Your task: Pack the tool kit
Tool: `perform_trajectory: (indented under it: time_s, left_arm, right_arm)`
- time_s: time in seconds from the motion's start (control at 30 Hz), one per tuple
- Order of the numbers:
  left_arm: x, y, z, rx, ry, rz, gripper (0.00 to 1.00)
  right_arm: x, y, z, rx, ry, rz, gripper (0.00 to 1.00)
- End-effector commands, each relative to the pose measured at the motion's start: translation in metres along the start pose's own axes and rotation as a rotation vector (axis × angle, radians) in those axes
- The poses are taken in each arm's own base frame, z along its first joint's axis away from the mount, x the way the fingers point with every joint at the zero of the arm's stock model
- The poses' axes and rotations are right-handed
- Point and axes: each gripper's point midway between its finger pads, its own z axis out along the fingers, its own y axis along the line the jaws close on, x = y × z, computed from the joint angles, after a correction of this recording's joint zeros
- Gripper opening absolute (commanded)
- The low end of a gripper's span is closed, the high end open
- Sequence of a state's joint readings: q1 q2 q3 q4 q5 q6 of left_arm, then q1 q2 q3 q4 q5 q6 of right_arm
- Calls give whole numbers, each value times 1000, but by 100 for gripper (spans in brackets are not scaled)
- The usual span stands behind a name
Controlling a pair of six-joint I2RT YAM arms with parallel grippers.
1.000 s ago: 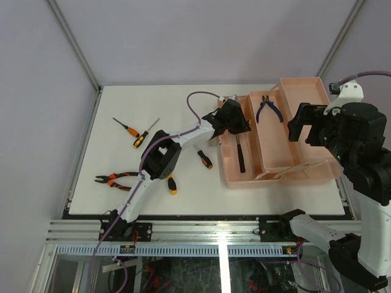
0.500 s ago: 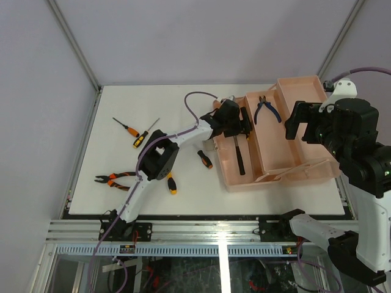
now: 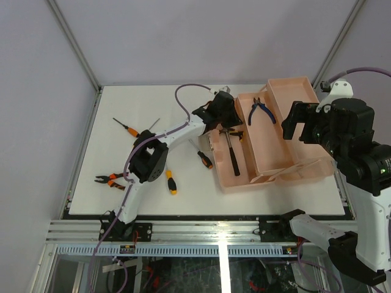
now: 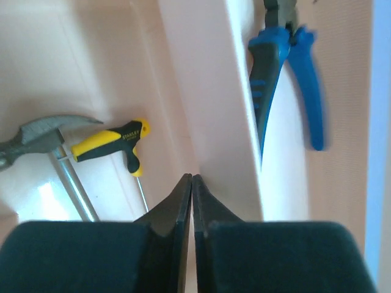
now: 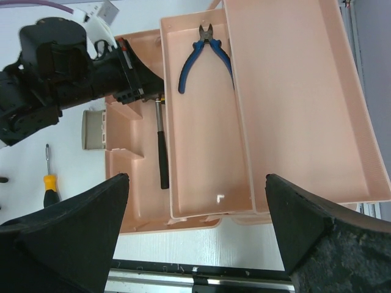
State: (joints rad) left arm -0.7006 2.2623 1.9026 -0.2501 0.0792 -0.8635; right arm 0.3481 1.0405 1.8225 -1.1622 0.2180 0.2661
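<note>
Three tools in toolbox [image 3: 293, 94]: hammer [image 3: 233, 157], yellow-black screwdriver [image 4: 107, 143], blue pliers [image 3: 261, 112]; left jaws together, empty; right jaws wide apart

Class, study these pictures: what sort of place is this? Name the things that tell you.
Probably a robotics lab test cell: left arm and right arm bolted to a metal rail at a white table's edge, plain panels around, a pink toolbox and loose pliers laid out.

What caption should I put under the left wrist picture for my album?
Shut left gripper over the pink toolbox, with a hammer, a yellow screwdriver and blue pliers inside.
</note>
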Motion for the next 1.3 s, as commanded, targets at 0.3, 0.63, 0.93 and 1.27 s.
perform_trajectory:
  time_s: [0.3, 0.63, 0.93, 1.27]
  left_arm:
    - [-76, -47, -76, 71, -237, 95, 0]
    - [-130, 139, -269, -340, -332, 112, 46]
    - [-118, 211, -345, -460, -325, 167, 52]
    - [-113, 205, -369, -420, -352, 141, 52]
  right_arm:
    - [-7, 2, -13, -30, -47, -8, 99]
    - [5, 62, 52, -241, 95, 15, 99]
    - [23, 172, 131, -376, 181, -199, 99]
    - [79, 300, 202, -539, 391, -487, 100]
